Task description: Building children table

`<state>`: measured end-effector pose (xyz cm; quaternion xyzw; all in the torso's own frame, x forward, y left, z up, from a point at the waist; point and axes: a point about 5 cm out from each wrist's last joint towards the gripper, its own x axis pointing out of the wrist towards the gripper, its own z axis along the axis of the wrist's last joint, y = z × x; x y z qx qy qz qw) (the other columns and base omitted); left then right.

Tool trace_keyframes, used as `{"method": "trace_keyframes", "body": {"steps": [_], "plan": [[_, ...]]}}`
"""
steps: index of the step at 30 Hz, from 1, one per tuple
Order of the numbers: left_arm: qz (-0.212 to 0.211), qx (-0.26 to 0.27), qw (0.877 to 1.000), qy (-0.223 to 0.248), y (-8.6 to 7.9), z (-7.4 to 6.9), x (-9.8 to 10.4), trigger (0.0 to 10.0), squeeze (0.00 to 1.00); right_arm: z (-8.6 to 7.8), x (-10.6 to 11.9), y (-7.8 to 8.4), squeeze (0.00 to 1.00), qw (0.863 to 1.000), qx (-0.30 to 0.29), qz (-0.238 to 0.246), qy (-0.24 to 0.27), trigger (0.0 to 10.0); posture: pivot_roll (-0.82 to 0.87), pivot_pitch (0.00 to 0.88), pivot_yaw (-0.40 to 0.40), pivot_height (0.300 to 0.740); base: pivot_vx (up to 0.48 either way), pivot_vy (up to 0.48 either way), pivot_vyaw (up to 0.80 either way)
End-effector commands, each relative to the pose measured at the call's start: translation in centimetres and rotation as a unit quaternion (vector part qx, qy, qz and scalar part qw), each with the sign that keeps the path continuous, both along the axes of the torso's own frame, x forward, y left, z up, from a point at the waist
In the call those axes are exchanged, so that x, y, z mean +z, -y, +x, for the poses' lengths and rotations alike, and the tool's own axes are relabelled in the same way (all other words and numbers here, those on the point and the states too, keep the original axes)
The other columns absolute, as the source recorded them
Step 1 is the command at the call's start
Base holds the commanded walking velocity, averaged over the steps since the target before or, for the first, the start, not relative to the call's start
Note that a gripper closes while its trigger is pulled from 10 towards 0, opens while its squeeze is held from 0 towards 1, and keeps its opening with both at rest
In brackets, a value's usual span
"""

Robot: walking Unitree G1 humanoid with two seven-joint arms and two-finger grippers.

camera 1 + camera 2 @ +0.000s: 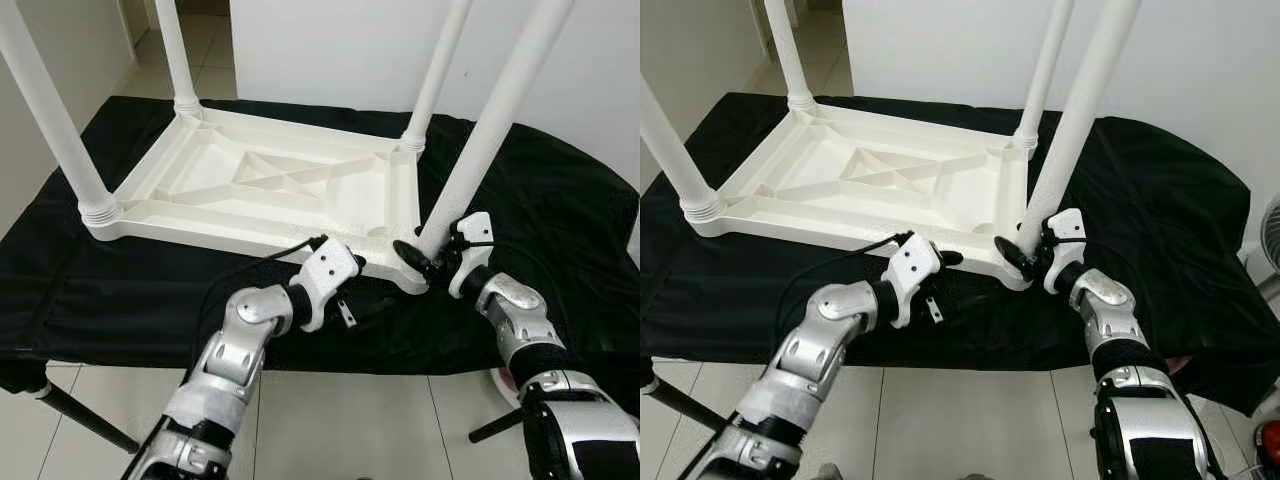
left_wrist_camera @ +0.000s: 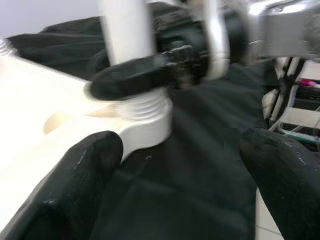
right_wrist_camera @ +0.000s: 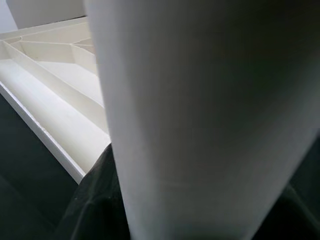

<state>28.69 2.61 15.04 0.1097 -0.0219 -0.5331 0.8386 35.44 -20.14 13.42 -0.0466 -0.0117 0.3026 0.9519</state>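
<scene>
A white plastic children's table (image 1: 270, 185) lies upside down on a black cloth (image 1: 560, 220) that covers a low stand, with all four legs pointing up. A broad strip of bare cloth lies between the tabletop's near edge and the cloth's near edge; to the right of the table a wide stretch of bare cloth stays open, while on the left the cloth ends just beyond the near-left leg (image 1: 50, 120). Behind stands a white wall, and tiled floor (image 1: 340, 420) shows in front.

The right gripper (image 1: 425, 262) is at the foot of the near-right leg (image 1: 490, 130), its black fingers closed round the leg just above the threaded socket at the table's near-right corner. In the right wrist view the leg stands pressed up close, with the table's ribbed underside beyond.

The left gripper (image 2: 180, 185) hovers just beside that same corner, near the tabletop's near edge, fingers (image 2: 75, 185) spread wide and holding nothing, the cloth beneath them.

No brand, label or writing can be read anywhere.
</scene>
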Motion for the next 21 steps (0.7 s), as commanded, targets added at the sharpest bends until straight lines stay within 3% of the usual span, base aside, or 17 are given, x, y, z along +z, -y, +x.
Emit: {"method": "trace_keyframes", "body": {"steps": [1, 8, 12, 17, 21], "plan": [[-0.005, 0.083, 0.996, 0.013, -0.3, 0.6, -0.1, 10.0, 0.0, 0.1, -0.3, -0.6, 0.0, 1.0, 0.007, -0.006, -0.006, 0.0, 0.0, 0.0, -0.041, 0.74, 0.0, 0.0, 0.0], [-0.008, 0.097, 0.995, 0.005, 0.0, 0.1, -1.0, 10.0, 0.0, 0.1, -1.0, -1.0, 0.0, 0.999, -0.033, 0.023, -0.022, 0.0, -0.01, 0.0, -0.05, 0.74, 0.0, 0.0, 0.0], [-0.014, 0.124, 0.992, 0.003, -0.5, 0.8, -1.0, 10.0, 0.0, -0.1, -1.6, -2.2, 0.0, 0.995, -0.094, 0.029, -0.015, 0.0, -0.01, 0.0, -0.061, 0.74, 0.0, 0.0, 0.0], [-0.016, 0.132, 0.991, 0.003, -0.7, 1.0, -0.9, 10.0, 0.0, -0.2, -1.7, -2.5, 0.0, 0.993, -0.115, 0.036, -0.011, 0.0, -0.01, 0.0, -0.063, 0.74, 0.0, 0.0, 0.0], [-0.024, 0.156, 0.987, -0.001, -1.0, 1.4, -0.8, 10.0, 0.0, -0.7, -2.1, -4.6, 0.0, 0.986, -0.156, 0.06, -0.015, 0.0, 0.0, 0.0, -0.062, 0.74, 0.0, 0.0, 0.0]]}}
